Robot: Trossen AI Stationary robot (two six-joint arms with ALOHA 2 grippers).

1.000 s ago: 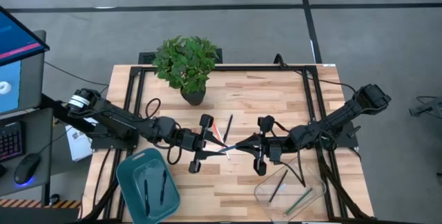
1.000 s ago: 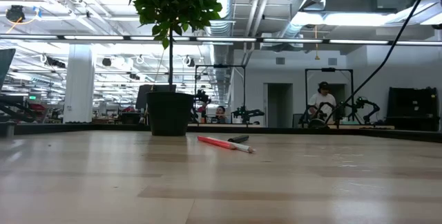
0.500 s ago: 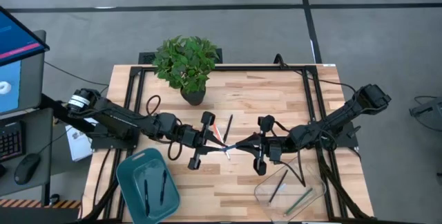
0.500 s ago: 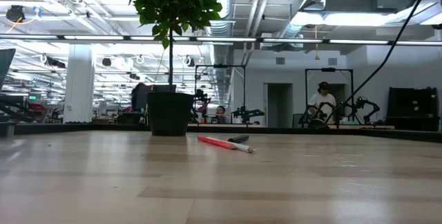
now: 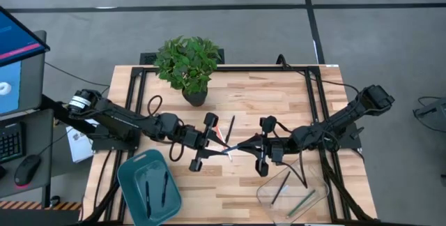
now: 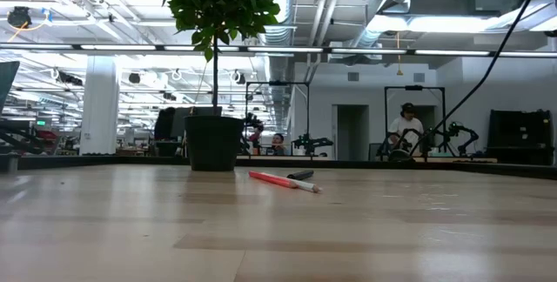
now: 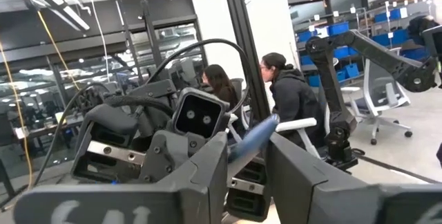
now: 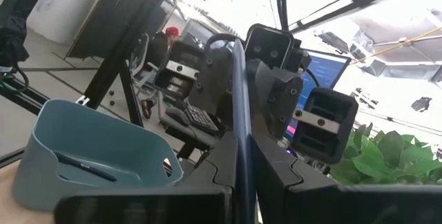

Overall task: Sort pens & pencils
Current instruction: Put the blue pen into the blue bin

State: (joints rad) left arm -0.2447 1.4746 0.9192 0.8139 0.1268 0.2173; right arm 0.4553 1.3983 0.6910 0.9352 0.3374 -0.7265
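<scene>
A dark blue pen (image 5: pixel 231 149) hangs in the air over the middle of the table, between my two grippers. My right gripper (image 5: pixel 242 146) is shut on it. My left gripper (image 5: pixel 220 149) faces it with its fingers apart, and the pen's free end (image 7: pixel 254 137) stands in the gap. An orange-red pen (image 5: pixel 220 131) and a black pen (image 5: pixel 230 124) lie flat on the wood just beyond. A teal bin (image 5: pixel 132 177) holds dark pens (image 5: pixel 148 191). A clear container (image 5: pixel 268 197) holds thin sticks (image 5: pixel 282 185). My right gripper pinches the dark blue pen (image 8: pixel 238 113) between its two fingers, coming about level from the table's right. The pen lies along the fingers and sticks out forward toward the left gripper, clear of the table. My left gripper: I cannot tell whether its fingers (image 7: pixel 207 175) touch the pen's end.
A potted plant (image 5: pixel 188 65) stands at the far edge, left of centre. The teal bin sits at the near left corner and the clear container at the near right. Cables and the black frame (image 5: pixel 306 72) run along the table's sides. People sit in the room beyond.
</scene>
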